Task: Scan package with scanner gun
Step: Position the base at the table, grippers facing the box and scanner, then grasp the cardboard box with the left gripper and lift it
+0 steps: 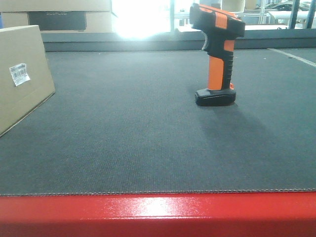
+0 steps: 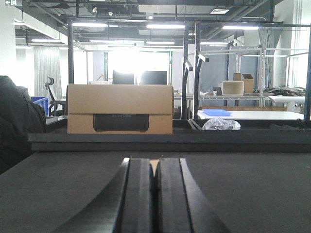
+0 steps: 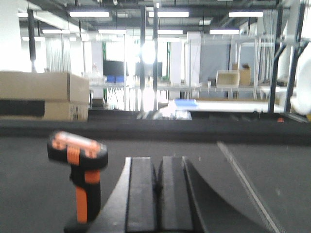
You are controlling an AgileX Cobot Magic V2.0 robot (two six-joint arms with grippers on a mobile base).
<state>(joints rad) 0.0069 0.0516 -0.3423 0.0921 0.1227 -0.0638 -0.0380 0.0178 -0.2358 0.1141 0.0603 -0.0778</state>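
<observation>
A: How is the left gripper [image 2: 154, 167] being held in the left wrist view?

B: It is being held low and level over the dark mat [image 2: 58, 194], with its fingers being pressed together on nothing. One cardboard box with a dark panel [image 2: 120, 109] is being shown beyond the mat's far edge.

A: And in the right wrist view?

B: The right gripper [image 3: 159, 170] is being held the same way, low and level, its fingers being kept closed with nothing between them. One scanner gun [image 3: 80, 167] is being shown upright, ahead and to its left.

A: And the front view?

B: One package [image 1: 22, 94] is being shown at the mat's left edge, with one white barcode label [image 1: 19, 74] being carried on its facing side. The single scanner gun [image 1: 217, 54] is being shown standing on its base toward the right, well apart from the package.
</observation>
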